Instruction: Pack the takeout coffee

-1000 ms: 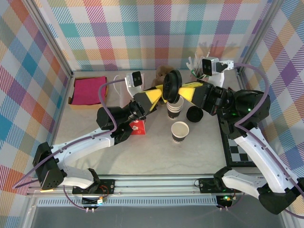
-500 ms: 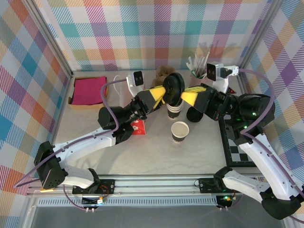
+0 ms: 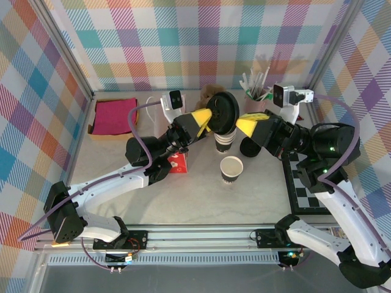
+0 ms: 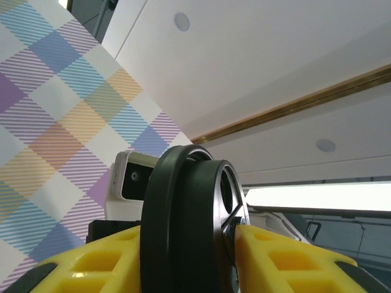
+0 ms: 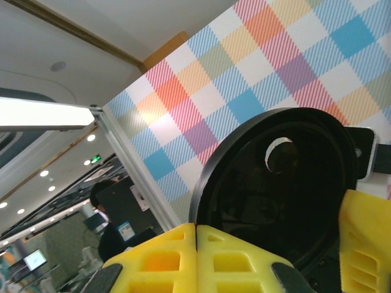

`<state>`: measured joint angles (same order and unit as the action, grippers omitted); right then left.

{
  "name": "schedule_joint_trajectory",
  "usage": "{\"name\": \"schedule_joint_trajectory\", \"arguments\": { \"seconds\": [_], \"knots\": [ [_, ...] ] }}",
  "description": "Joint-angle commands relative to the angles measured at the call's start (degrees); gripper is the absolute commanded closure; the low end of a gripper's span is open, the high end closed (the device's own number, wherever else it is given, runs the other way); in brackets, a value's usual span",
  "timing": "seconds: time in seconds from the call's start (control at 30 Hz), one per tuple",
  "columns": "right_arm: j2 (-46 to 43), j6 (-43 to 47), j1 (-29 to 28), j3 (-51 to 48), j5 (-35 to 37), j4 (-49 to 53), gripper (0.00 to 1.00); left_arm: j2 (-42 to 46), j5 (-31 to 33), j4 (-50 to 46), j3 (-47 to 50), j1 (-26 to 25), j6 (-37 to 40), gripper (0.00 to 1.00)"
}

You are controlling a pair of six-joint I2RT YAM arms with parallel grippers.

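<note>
- Black lid is held up in the air on edge, between the two hands, above the middle of the desk.
- Left hand comes in from the left. In its wrist view a yellow finger lies against each flat face of the lid, so it is narrowed onto the lid and appears to grip it.
- Right hand comes in from the right with its fingers pressed together. The lid's rim runs down to their seam in its wrist view, but they are shut on nothing.
- Paper cup, white above with dark banding, stands upright on the desk directly under the lid. It is uncapped, and neither hand touches it.
- A second cup stands open nearer the arm bases, just beside the first. A loose lid lies flat to the right of the first cup.
- Key relation: the lid's flat faces point sideways toward the two hands, while the cup's mouth faces up. The lid lies straight above the cup but a quarter turn off.
- Judgement: the coffee is not yet capped or packed. The lid must be tipped flat before it goes down.
- Both hands are about equally near the cup, the left with the only hold on the lid.
</note>
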<state>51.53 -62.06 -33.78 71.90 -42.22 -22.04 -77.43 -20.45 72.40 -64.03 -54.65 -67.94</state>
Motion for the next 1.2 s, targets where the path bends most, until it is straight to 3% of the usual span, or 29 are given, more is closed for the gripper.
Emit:
{"name": "schedule_joint_trajectory", "arguments": {
  "seconds": [0.0,0.17,0.4,0.6,0.83,1.07,1.17],
  "knots": [
    [-0.7,4.14,-0.15,-0.29,3.29,6.75,0.91,0.6,-0.47,3.54,-0.49,0.07,0.35,0.62],
    [-1.09,5.46,-0.15,-0.01,4.48,9.24,0.88,0.52,-0.16,3.54,-0.26,0.25,0.37,0.63],
    [-1.51,7.65,-0.15,0.69,5.67,12.85,0.71,0.48,-0.03,3.36,0.13,0.77,0.35,0.63],
    [-2.66,10.58,-0.11,1.61,6.79,16.63,0.66,0.7,0.32,3.19,0.94,1.3,0.27,0.63],
    [-4.23,14.64,-0.14,3.22,8.63,22.69,0.52,0.27,0.56,3.22,1.72,2.01,-0.09,0.63],
    [-5.67,17.45,-0.15,3.48,11.2,27.09,0.51,-0.21,1.36,3.28,3.35,2.47,-0.35,0.64],
    [-5.22,16.16,-0.19,2.21,11.62,27.08,0.59,-0.69,1.83,3.36,3.8,2.53,-0.74,0.65]
  ]
}}
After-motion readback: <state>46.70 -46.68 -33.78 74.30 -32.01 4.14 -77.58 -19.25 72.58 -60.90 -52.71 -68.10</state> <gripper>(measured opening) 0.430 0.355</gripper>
